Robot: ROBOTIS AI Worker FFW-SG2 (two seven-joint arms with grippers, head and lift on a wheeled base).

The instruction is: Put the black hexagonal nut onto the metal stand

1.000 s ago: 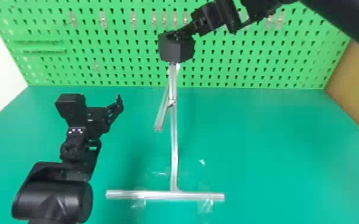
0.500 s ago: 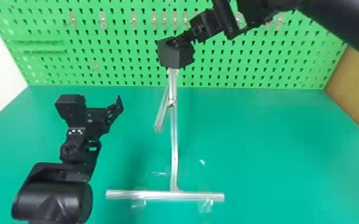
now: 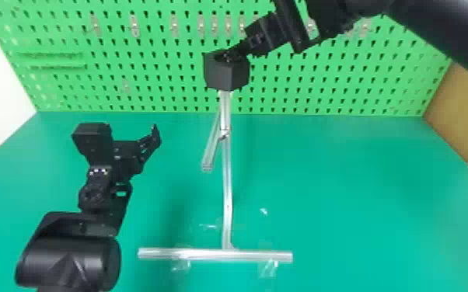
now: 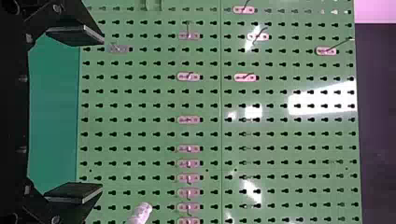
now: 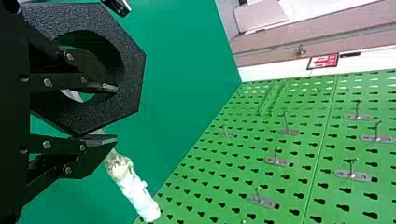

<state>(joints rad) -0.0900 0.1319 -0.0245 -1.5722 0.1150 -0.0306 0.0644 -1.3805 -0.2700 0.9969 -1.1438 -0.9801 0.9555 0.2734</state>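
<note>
My right gripper (image 3: 239, 52) comes in from the upper right in the head view, at the black hexagonal nut (image 3: 227, 75). The nut appears over the top of the metal stand's post (image 3: 226, 174); whether they touch, I cannot tell. In the right wrist view the right gripper (image 5: 109, 115) pinches one wall of the nut (image 5: 133, 79), one finger inside the hole and the other outside. Pale metal of the stand (image 5: 71, 95) appears through that hole. The left gripper (image 3: 144, 145) is parked left of the stand; in the left wrist view the left gripper (image 4: 99, 113) stands open with nothing between its fingers.
A green pegboard (image 3: 147, 77) with small metal hooks rises behind the green table (image 3: 342, 186). The stand's base bar (image 3: 190, 254) lies near the front, with clear tape (image 3: 268, 268) at it. Cardboard (image 3: 462, 112) stands at the right edge.
The right gripper and the nut have come down and slightly left, towards the post's top in the head view. The left arm has kept still.
</note>
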